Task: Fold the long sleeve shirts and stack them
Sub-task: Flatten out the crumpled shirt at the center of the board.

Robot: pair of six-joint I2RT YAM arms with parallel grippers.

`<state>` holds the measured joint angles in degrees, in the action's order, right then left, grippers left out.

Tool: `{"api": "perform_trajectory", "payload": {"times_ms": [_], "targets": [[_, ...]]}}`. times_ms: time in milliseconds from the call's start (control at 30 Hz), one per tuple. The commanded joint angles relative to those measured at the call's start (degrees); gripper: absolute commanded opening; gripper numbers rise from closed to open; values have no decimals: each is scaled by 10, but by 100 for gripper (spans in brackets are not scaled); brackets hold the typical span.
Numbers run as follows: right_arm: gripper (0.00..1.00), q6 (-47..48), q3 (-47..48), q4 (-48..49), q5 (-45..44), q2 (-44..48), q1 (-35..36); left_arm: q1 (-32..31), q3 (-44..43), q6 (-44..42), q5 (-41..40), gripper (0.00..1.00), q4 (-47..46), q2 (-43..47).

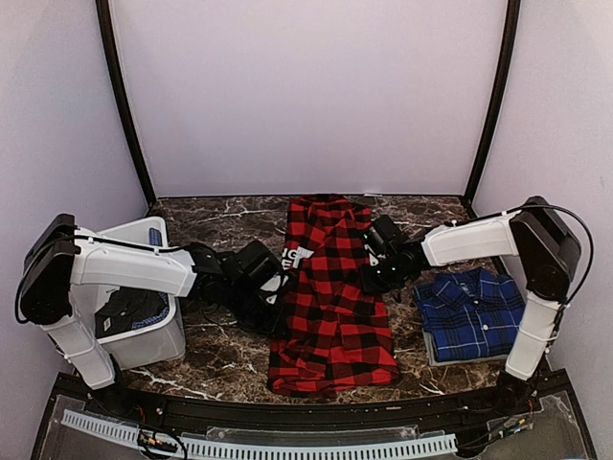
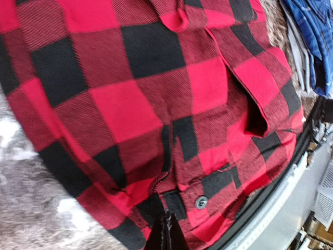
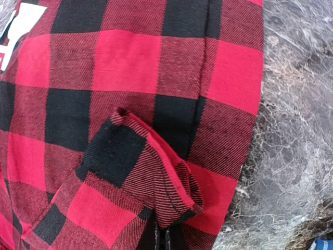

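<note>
The red-and-black check shirt (image 1: 329, 297) lies lengthwise in the middle of the marble table, its sides folded in. My left gripper (image 1: 276, 280) is at its left edge, jaws shut on the fabric near a cuff button (image 2: 201, 201) in the left wrist view (image 2: 166, 232). My right gripper (image 1: 375, 261) is at the right edge, shut on a raised fold of the shirt (image 3: 156, 172) in the right wrist view (image 3: 165, 237). The blue-and-navy plaid shirt (image 1: 471, 312) lies folded at the right.
A white bin (image 1: 144, 340) with dark cloth inside stands at the left beside the left arm. The marble table (image 1: 225, 359) ends in a black front rail (image 1: 316, 414). Purple walls close in the back and sides.
</note>
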<state>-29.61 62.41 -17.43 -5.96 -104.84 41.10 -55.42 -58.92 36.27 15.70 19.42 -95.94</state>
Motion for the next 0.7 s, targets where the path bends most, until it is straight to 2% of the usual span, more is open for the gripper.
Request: {"api": "perform_trajectory", "payload": {"times_ms": [0, 300, 400, 533, 667], "targets": [[0, 0, 32, -21, -12, 27, 0, 4, -24, 3, -75, 0, 33, 46], [0, 20, 91, -70, -69, 76, -3, 28, -77, -6, -200, 0, 104, 101], [0, 37, 122, -82, -95, 83, -17, 54, -108, -24, -231, 0, 126, 116], [0, 72, 180, -91, -113, 83, -61, 106, -195, -82, -285, 0, 167, 113], [0, 112, 245, -105, -140, 74, -119, 167, -339, -146, -348, 0, 197, 90]]}}
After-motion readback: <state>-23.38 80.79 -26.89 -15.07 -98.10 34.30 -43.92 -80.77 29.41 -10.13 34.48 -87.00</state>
